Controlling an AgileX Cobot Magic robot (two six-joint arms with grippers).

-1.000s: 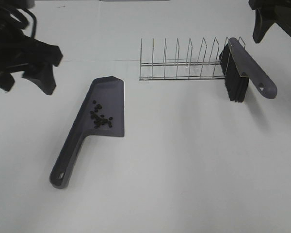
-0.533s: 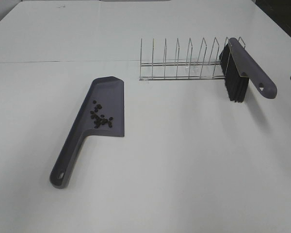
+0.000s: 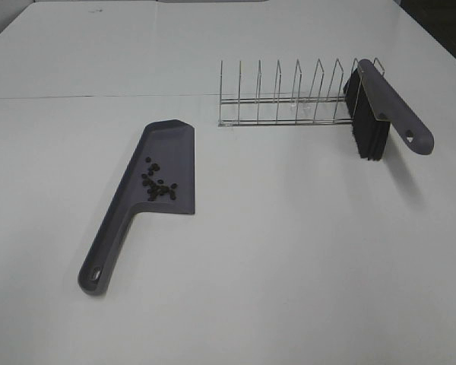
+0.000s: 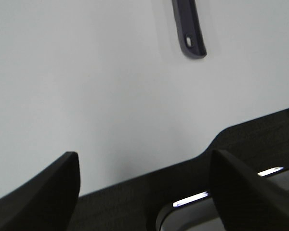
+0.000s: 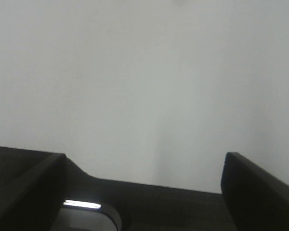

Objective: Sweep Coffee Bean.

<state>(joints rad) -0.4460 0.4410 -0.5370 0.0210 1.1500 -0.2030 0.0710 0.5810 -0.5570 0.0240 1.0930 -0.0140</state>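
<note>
A grey dustpan [image 3: 172,144] lies on the white table left of centre, its handle pointing to the near left. Several coffee beans [image 3: 158,185] sit in a cluster on its pan. A grey brush with black bristles [image 3: 380,106] leans in the right end of a wire rack [image 3: 281,95]. Neither arm shows in the exterior high view. The left gripper [image 4: 144,159] is open and empty over the table's near edge, with the dustpan handle's end [image 4: 189,29] ahead of it. The right gripper [image 5: 144,159] is open and empty over bare table.
The wire rack with several upright dividers stands at the back, right of centre. A dark strip of the gripper's own body shows in both wrist views. A seam [image 3: 99,96] runs across the table at the back.
Both arms have pulled back out of the exterior high view: the left arm left the upper left, the right arm the upper right. Dustpan, beans and brush have not moved.
</note>
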